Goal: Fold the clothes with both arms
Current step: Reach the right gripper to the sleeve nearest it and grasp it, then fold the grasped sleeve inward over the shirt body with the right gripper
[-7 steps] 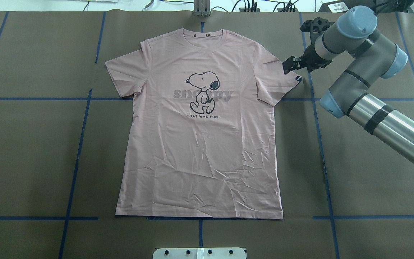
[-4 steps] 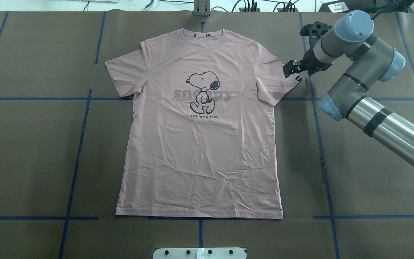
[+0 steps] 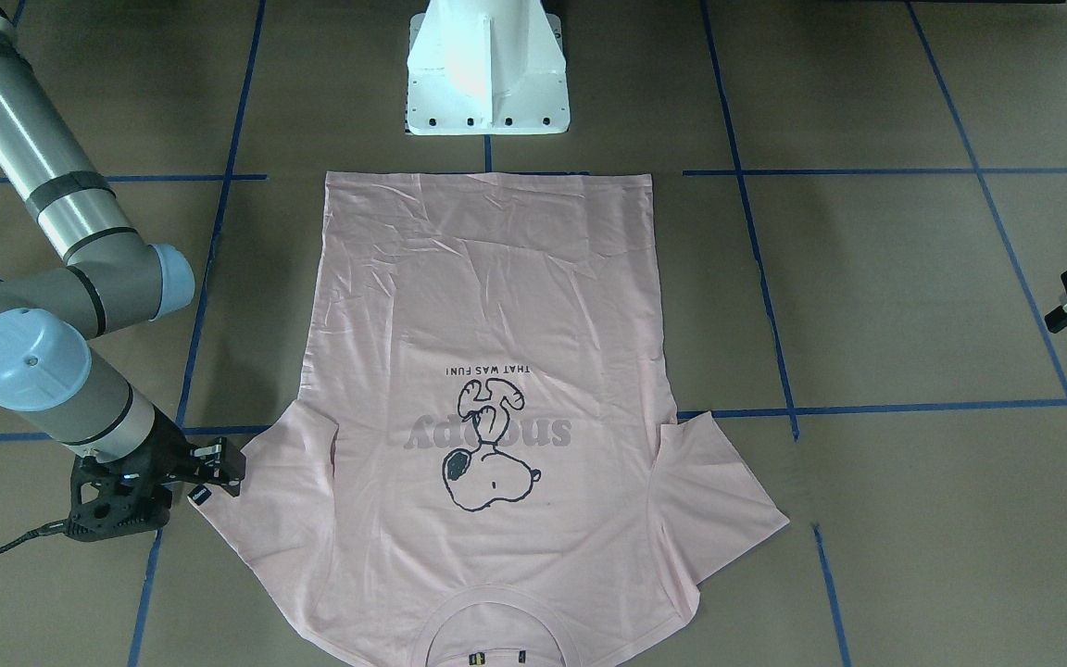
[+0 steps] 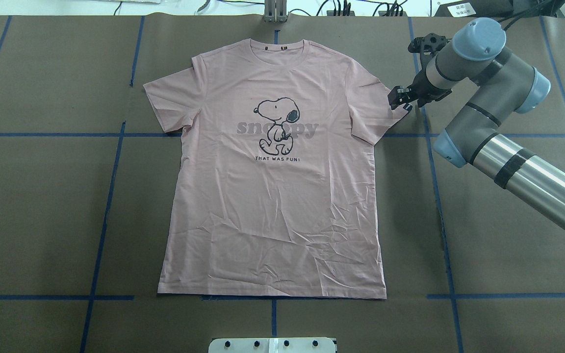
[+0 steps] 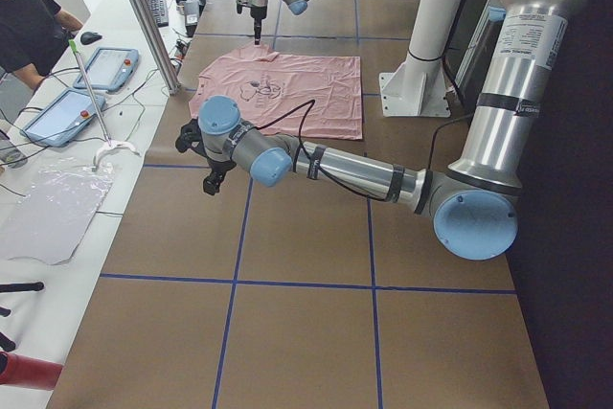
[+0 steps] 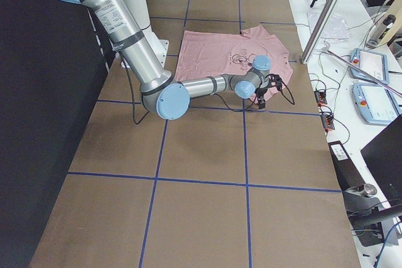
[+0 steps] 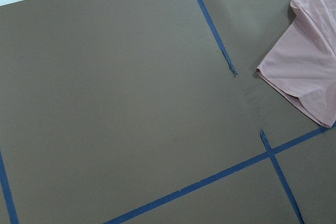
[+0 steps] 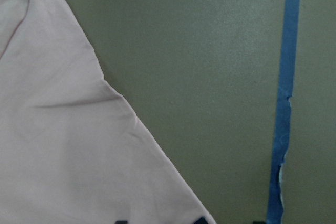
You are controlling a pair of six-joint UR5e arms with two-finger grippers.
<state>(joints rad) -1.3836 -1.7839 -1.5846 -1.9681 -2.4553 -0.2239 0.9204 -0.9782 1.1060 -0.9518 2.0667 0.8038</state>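
Overhead exterior view, stock as found.

Item 1: pale pink T-shirt (image 4: 272, 206), spread flat and print side up on the brown-papered table (image 4: 42, 196). The collar lies toward the far edge, the hem toward the robot, and both sleeves are out.

Item 2: right gripper (image 4: 399, 98), low at the tip of one sleeve, just beside the dark sleeve tag (image 3: 200, 496). Its jaws are apart (the right wrist view shows pink cloth between two dark fingertips (image 8: 203, 221)).

Item 3: left gripper (image 3: 1066, 306), well apart from the shirt, over bare paper near a blue tape line (image 3: 1015, 269). Whether its jaws are apart or together cannot be told.

Item 4: white pedestal base (image 3: 487, 74), near the hem.
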